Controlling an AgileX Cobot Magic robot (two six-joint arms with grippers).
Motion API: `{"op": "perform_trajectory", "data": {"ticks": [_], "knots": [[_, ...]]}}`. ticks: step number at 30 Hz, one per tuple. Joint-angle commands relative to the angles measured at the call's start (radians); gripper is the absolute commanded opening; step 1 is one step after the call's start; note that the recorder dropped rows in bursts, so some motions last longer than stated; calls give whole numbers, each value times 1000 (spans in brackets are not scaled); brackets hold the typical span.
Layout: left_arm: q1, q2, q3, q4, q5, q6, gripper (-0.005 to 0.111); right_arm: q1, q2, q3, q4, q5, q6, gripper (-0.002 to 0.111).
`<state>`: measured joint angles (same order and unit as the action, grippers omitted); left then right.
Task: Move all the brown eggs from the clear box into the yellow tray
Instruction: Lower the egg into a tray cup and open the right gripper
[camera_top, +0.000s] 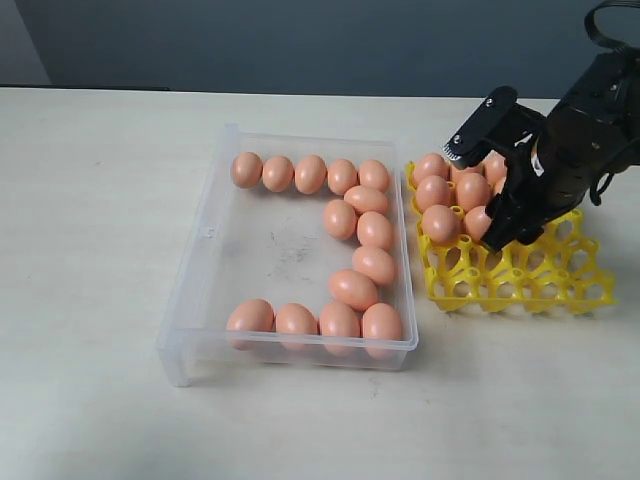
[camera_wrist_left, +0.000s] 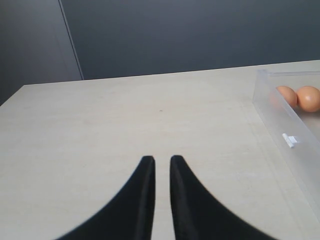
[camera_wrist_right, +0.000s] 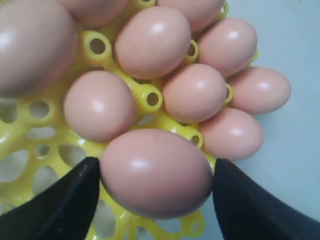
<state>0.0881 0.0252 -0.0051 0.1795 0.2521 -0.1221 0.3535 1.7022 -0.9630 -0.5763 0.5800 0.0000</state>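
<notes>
Right wrist view puts the right gripper (camera_wrist_right: 156, 162) holding an egg (camera_wrist_right: 152, 175) above the tray (camera_wrist_right: 172, 127), its long axis spanning the gap, fingers (camera_wrist_right: 60, 200) pressed on its two ends and, we judge, bearing it. Some of the other eggs (camera_top: 353, 288) lie in the box (camera_top: 205, 230) just left of the tray in the exterior view, nearest this arm. Our left gripper (camera_wrist_left: 162, 160), almost closed and empty, hangs beside the box.
</notes>
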Motion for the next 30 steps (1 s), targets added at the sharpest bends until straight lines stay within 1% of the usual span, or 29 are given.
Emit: {"op": "perform_trajectory", "data": {"ticks": [1, 7, 22, 23, 26, 28, 30], "knots": [[0, 1, 5, -2, -12, -1, 12, -4, 36, 4, -18, -11, 5, 55], [0, 1, 5, -2, -12, -1, 12, -4, 44, 4, -72, -8, 85, 55], [0, 1, 5, -2, -12, -1, 12, -4, 61, 2, -121, -13, 113, 55], [0, 1, 5, -2, -12, -1, 12, -4, 61, 2, -121, -13, 118, 57], [0, 1, 5, -2, -12, -1, 12, -4, 61, 2, -136, -13, 131, 67], [0, 1, 5, -2, -12, -1, 12, -4, 61, 2, -139, -13, 131, 70], [0, 1, 5, -2, -12, -1, 12, -4, 61, 2, -139, -19, 134, 70]]}}
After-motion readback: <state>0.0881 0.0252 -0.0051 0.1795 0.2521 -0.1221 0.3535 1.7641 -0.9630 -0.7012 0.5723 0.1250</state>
